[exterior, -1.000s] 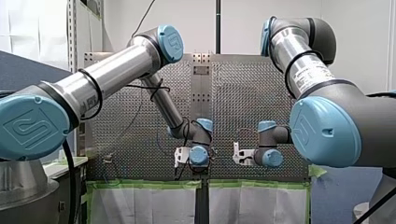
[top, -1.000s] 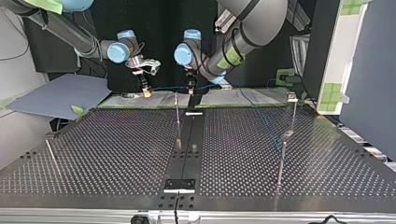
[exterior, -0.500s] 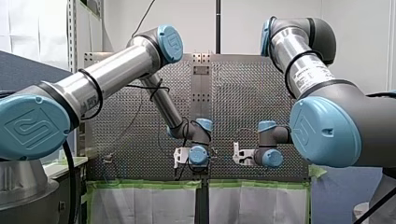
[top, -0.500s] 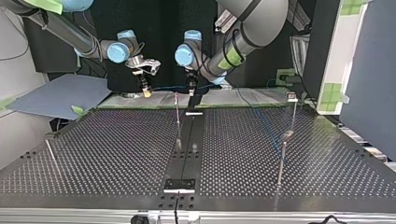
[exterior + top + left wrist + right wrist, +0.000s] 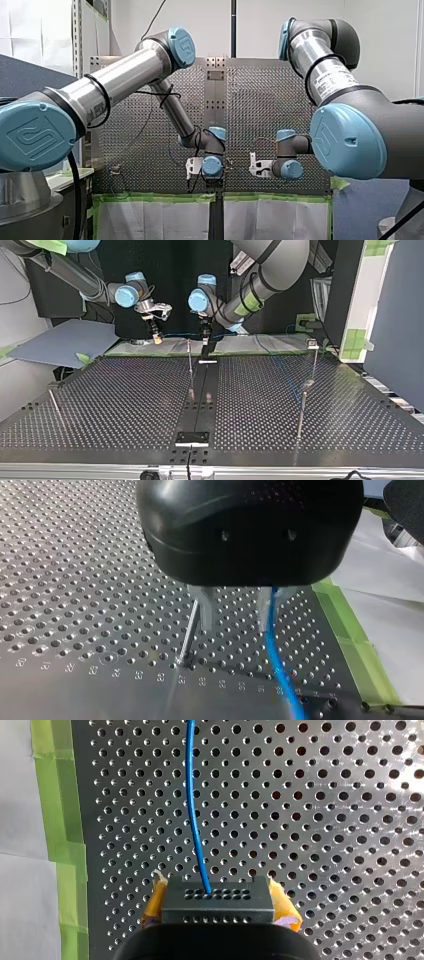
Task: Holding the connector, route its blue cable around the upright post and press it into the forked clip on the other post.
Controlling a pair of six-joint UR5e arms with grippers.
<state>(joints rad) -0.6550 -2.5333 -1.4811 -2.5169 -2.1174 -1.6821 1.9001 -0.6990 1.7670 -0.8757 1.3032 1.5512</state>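
Perforated table (image 5: 325,795): right gripper (image 5: 218,885) clamps connector (image 5: 220,906), left gripper (image 5: 235,615) spread beside upright post (image 5: 187,640) (blue cable (image 5: 274,650) alongside).

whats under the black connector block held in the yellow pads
Perforated metal table shows around the black rectangular connector, clamped by my right gripper; its blue cable runs ahead over the holes. The patch directly beneath is covered.
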